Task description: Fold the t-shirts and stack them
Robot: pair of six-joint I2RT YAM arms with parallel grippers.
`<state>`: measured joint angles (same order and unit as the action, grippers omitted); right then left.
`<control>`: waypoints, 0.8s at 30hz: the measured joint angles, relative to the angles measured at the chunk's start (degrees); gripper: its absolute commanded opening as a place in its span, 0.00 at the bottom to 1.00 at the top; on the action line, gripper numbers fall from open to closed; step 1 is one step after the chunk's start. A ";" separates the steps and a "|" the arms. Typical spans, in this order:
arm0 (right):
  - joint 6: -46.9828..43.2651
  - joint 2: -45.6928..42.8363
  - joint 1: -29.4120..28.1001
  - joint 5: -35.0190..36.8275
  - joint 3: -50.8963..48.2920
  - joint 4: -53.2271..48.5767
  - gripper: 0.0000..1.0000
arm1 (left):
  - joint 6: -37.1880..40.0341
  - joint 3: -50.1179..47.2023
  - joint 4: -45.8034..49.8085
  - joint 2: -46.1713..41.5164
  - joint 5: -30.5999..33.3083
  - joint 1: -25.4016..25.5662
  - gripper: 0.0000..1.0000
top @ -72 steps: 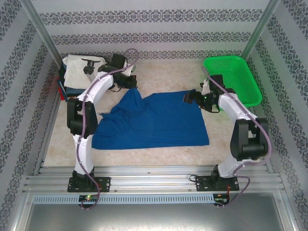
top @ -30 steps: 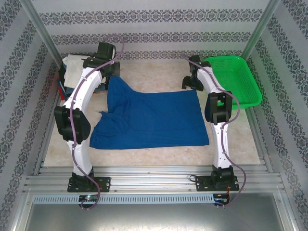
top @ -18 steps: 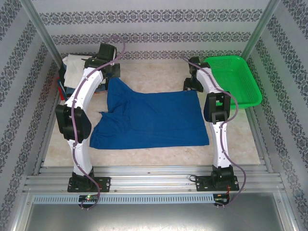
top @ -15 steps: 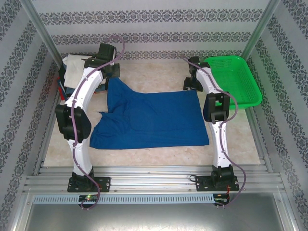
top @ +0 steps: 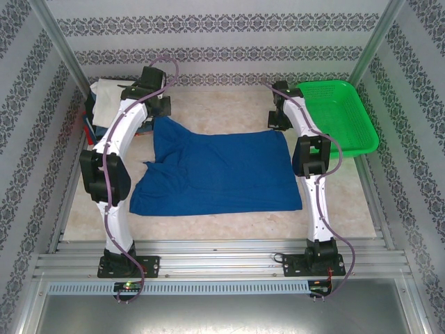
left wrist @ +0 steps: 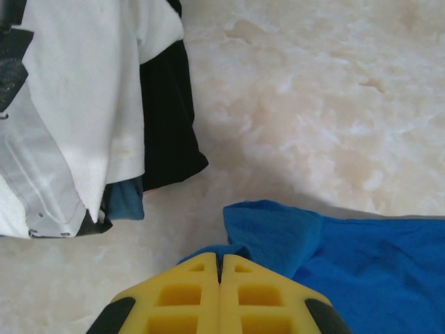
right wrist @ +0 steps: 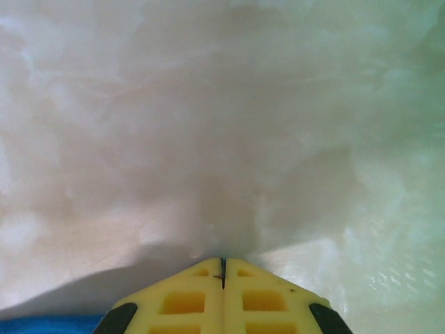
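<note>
A royal-blue t-shirt lies spread on the marble table, plain side up. My left gripper is shut on its far left corner, and blue cloth bulges from the closed yellow tips. At the shirt's far right corner my right gripper is down on the cloth with its jaws shut. In the right wrist view the shut tips hide the pinched edge, and a strip of blue shows at the lower left. Folded t-shirts are stacked at the far left, white over black.
A green plastic basket sits at the far right, close to the right arm. Metal frame posts stand at the back corners, and patterned walls close in the table. Bare marble lies behind the shirt.
My right gripper has shut at the shirt's far right corner. The left gripper stays shut on the far left corner and has moved sideways and up.
</note>
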<state>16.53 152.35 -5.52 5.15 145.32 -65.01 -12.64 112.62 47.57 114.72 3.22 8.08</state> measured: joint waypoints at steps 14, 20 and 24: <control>1.09 -15.69 5.14 0.61 -16.00 10.86 0.00 | 0.31 -1.57 -2.95 -1.92 -1.03 -0.72 0.00; 1.29 -18.16 6.32 0.35 -17.25 14.29 0.00 | 0.42 -2.14 -5.18 -3.02 -1.77 -0.96 0.00; 1.36 -17.97 6.54 -0.07 -17.25 14.12 0.00 | 0.44 -2.14 -6.08 -3.02 -2.60 -1.22 0.00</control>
<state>17.89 134.39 1.02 5.08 128.07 -50.89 -12.21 110.48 41.50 111.70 0.62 6.85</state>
